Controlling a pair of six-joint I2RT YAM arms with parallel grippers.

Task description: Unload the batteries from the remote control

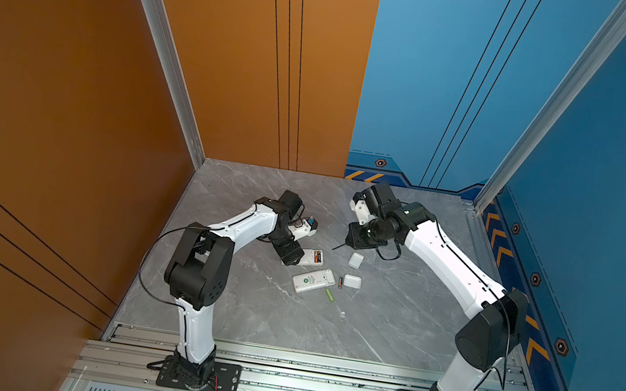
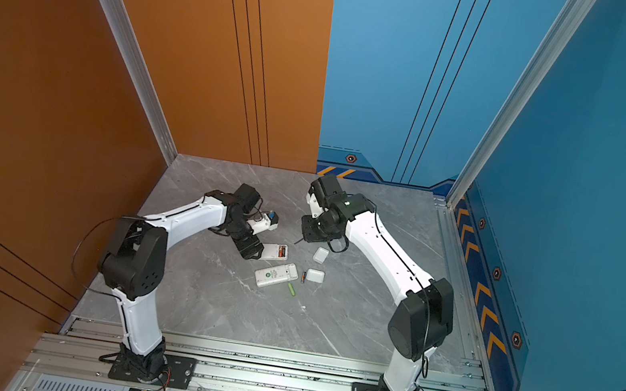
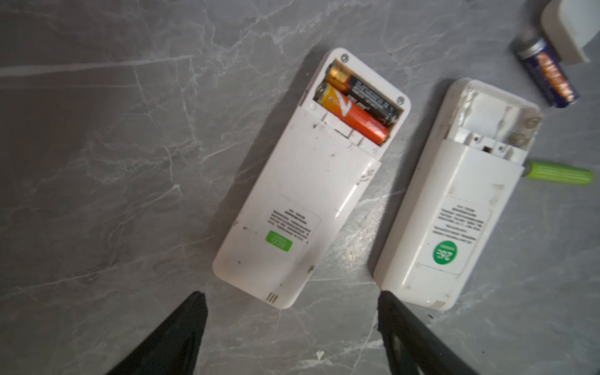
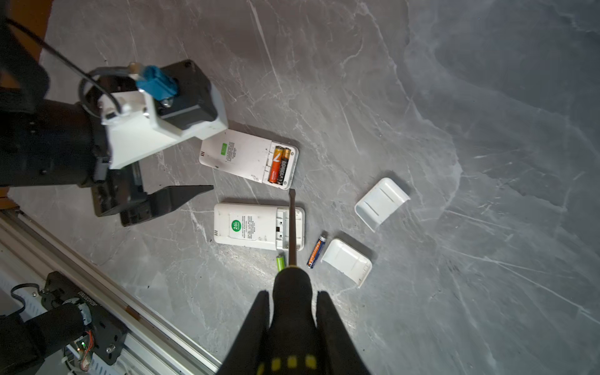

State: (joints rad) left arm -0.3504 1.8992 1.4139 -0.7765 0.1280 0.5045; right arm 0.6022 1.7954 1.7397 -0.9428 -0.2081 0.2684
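A white remote control [image 3: 308, 181] lies back-up with its compartment uncovered, holding an orange-red battery [image 3: 354, 117] and a black-and-gold battery [image 3: 367, 94]. My left gripper [image 3: 291, 294] is open, its fingers straddling that remote's label end without touching it; it also shows in a top view [image 1: 293, 259]. A second remote [image 3: 454, 207] beside it has an empty compartment. A lime green battery [image 4: 280, 261] and a dark blue battery [image 4: 316, 250] lie loose on the table. My right gripper [image 4: 292, 293] is shut on a screwdriver [image 4: 292, 227], whose tip hangs over the gap between the remotes.
Two white lids [image 4: 381, 203] [image 4: 347, 261] lie on the grey marble table [image 1: 242, 320] to the right of the remotes. Orange and blue walls close in the back and sides. An aluminium rail [image 1: 296, 379] with both arm bases runs along the front.
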